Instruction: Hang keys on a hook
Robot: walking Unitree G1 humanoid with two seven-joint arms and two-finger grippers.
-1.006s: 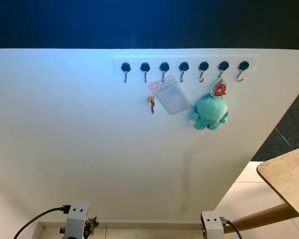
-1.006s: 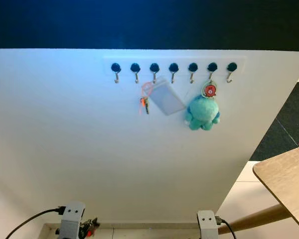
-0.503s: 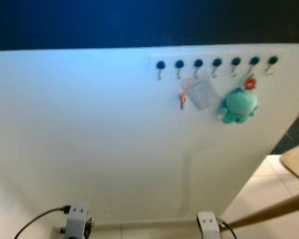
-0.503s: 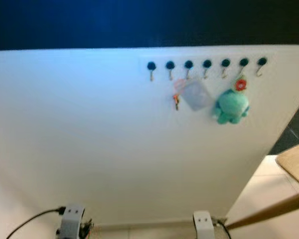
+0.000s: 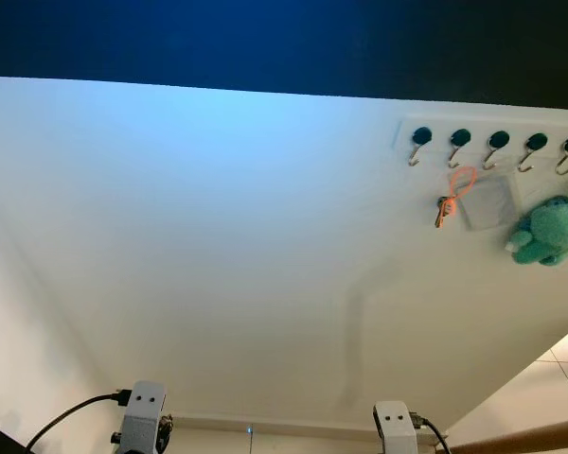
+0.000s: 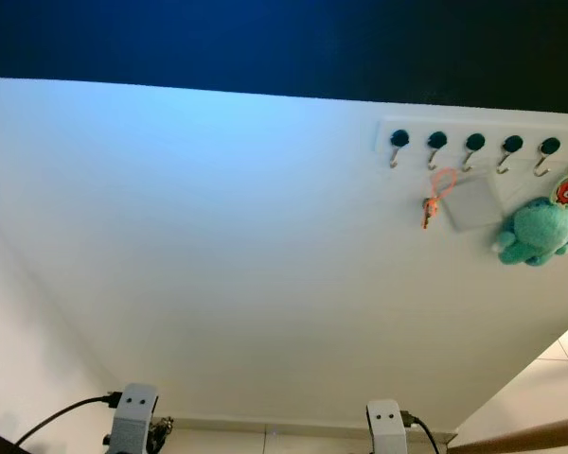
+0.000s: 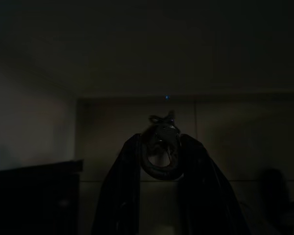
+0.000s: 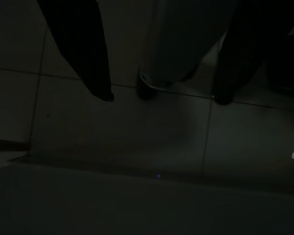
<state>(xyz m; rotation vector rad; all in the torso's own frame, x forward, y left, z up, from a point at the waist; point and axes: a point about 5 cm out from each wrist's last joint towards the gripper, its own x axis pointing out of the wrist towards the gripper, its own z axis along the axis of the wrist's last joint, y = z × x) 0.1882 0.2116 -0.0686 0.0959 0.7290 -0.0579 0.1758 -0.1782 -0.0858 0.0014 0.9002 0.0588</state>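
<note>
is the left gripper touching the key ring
Touching. The dim left wrist view shows the left gripper with both black fingers pressed against the sides of the key ring, no gap visible.

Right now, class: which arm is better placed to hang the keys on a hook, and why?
Left, probably. The left tool is shut on a ring, apparently the keys, while the right tool is open and holds nothing. The hooks are up to the right.

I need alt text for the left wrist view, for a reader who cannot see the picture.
Very dark view along the left gripper, whose two black fingers are closed on a key ring with a small bunch of metal at its top. Behind it a dim wall meets a tiled floor.
</note>
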